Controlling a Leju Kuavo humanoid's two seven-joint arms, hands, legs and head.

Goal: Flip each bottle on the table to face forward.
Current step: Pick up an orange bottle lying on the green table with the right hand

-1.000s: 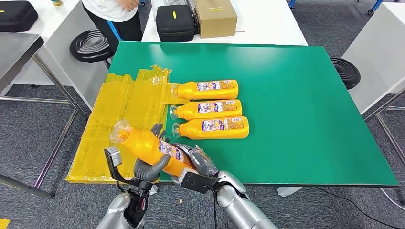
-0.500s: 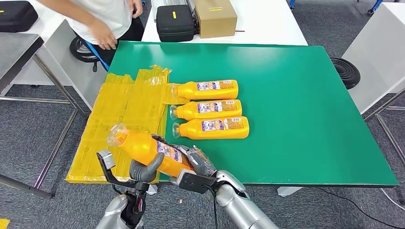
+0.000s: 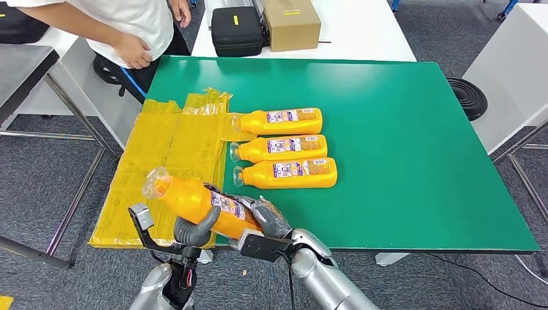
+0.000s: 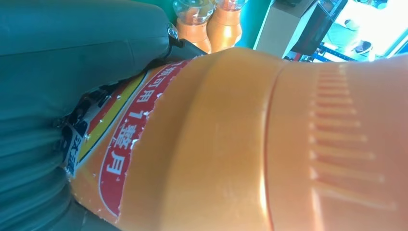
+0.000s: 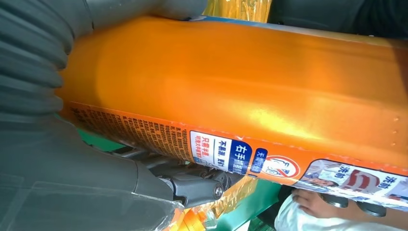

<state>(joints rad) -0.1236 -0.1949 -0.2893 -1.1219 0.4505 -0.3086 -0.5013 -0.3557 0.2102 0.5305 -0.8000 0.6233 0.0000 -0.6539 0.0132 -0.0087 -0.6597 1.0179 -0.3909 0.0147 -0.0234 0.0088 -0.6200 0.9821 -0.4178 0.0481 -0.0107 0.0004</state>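
An orange bottle (image 3: 194, 202) with a clear cap is held in the air over the table's near left corner, cap pointing up-left. My left hand (image 3: 194, 230) grips its middle from below, and my right hand (image 3: 266, 219) holds its base end. The bottle's orange body (image 4: 269, 144) and label are close up in the left wrist view, its side and printed label (image 5: 231, 96) in the right wrist view. Three more orange bottles lie side by side on the green table (image 3: 400, 142): far (image 3: 279, 121), middle (image 3: 278, 148), near (image 3: 286, 173), caps to the left.
Yellow tape lies flat over the table's left part. A person (image 3: 123, 26) stands at the far left corner beside a black stool. A black case (image 3: 236, 30) and cardboard box (image 3: 291, 22) sit on the white table behind. Another stool (image 3: 468, 97) stands at the right.
The held bottle and both hands barely moved. The person at the far left leaned further into view, arm now reaching across.
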